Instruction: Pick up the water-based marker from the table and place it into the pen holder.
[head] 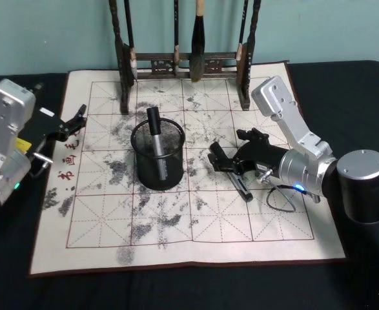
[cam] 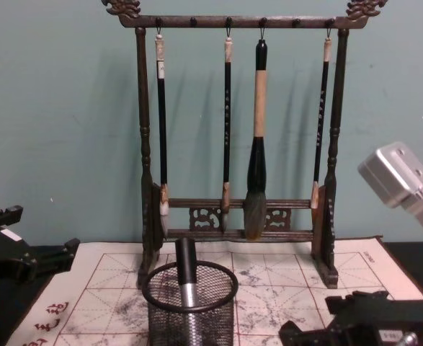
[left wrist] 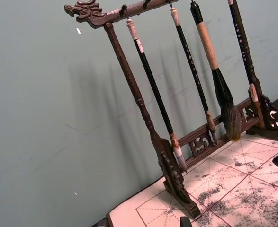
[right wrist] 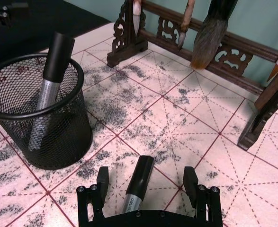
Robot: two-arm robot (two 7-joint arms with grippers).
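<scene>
Looking down, we found our right end effector (right wrist: 147, 182) wide open, straddling the water-based marker (right wrist: 139, 177) lying loose between the pen holder (head: 173, 169) and the tabletop's (head: 357, 77) right edge; grasp, lift and drop remained. Our left end effector (head: 73, 123) sat parked by the left edge.

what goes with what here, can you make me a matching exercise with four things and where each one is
Things:
1. upright marker
2. lying marker
3. thick brush
4. left gripper

Places:
A. hanging from the brush rack
B. at the left edge of the mat
C. inside the pen holder
D. on the mat, between the open jaws of the right gripper

Pairs: 1-C, 2-D, 3-A, 4-B
</scene>
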